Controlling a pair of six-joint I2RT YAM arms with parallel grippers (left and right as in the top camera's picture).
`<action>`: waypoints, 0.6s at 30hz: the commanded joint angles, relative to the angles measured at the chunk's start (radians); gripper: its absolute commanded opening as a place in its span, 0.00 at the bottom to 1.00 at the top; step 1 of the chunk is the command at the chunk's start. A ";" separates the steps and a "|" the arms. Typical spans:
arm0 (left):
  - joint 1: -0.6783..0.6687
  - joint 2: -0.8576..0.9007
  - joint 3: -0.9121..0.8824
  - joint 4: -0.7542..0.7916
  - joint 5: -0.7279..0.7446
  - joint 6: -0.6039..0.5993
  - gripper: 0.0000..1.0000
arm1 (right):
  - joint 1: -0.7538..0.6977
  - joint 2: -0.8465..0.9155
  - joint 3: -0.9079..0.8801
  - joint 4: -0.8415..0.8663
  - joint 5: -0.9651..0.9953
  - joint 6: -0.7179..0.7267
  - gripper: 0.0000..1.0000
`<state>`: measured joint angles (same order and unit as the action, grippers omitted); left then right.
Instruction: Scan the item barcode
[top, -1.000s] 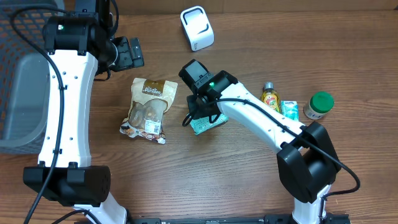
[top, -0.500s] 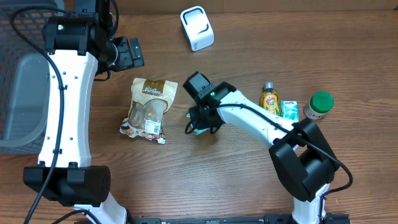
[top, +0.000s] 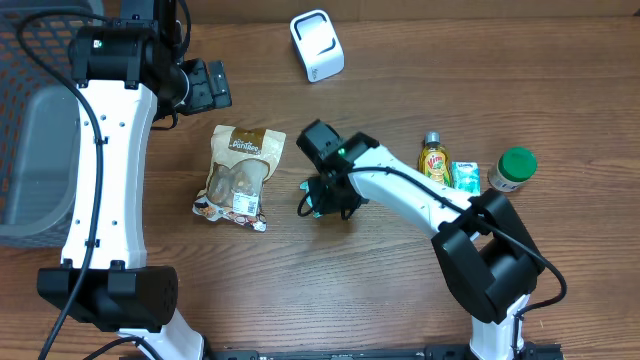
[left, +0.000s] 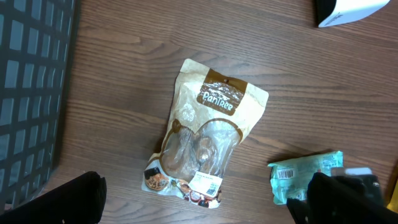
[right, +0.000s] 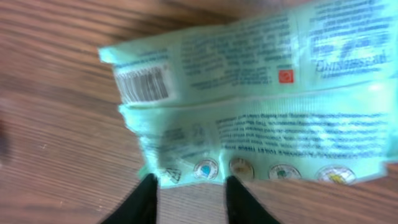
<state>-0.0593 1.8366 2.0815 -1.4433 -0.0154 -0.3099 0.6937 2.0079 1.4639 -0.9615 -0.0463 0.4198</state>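
- Overhead: the right arm (top: 400, 188) is covering the green packet (top: 316, 209) on the counter (top: 300, 290) beside the snack bag (top: 240, 175).
- Left wrist: the left fingers (left: 62, 199) are standing spread wide; the packet's barcode (left: 285, 173) is showing.
- Right wrist: the packet's edge is sitting between the right fingers (right: 144, 200); pinching or not, I cannot tell.

Wooden table (top: 300, 290), non-task clutter:
- PanTree snack pouch (top: 240, 177) at 9 o'clock of centre, lying flat, logo end toward 12, white sticker at its 6 o'clock end.
- Row at 3 o'clock: yellow-labelled bottle (top: 434, 158), small teal packet (top: 464, 177) just beside it, green-lidded jar (top: 513, 170) near the packet's 3 o'clock side.
- Dark wire basket (top: 25, 60) with grey liner at far 9 o'clock edge.
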 joint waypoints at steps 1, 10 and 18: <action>-0.007 0.002 0.015 0.004 0.005 0.011 0.99 | -0.005 0.000 0.116 -0.050 0.021 -0.042 0.38; -0.006 0.002 0.015 0.004 0.005 0.011 0.99 | -0.096 0.000 0.176 -0.158 0.098 -0.024 0.49; -0.006 0.002 0.015 0.004 0.005 0.011 1.00 | -0.225 0.000 0.174 -0.164 0.017 -0.028 0.84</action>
<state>-0.0593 1.8366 2.0815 -1.4433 -0.0158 -0.3099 0.4896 2.0079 1.6230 -1.1221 -0.0051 0.3943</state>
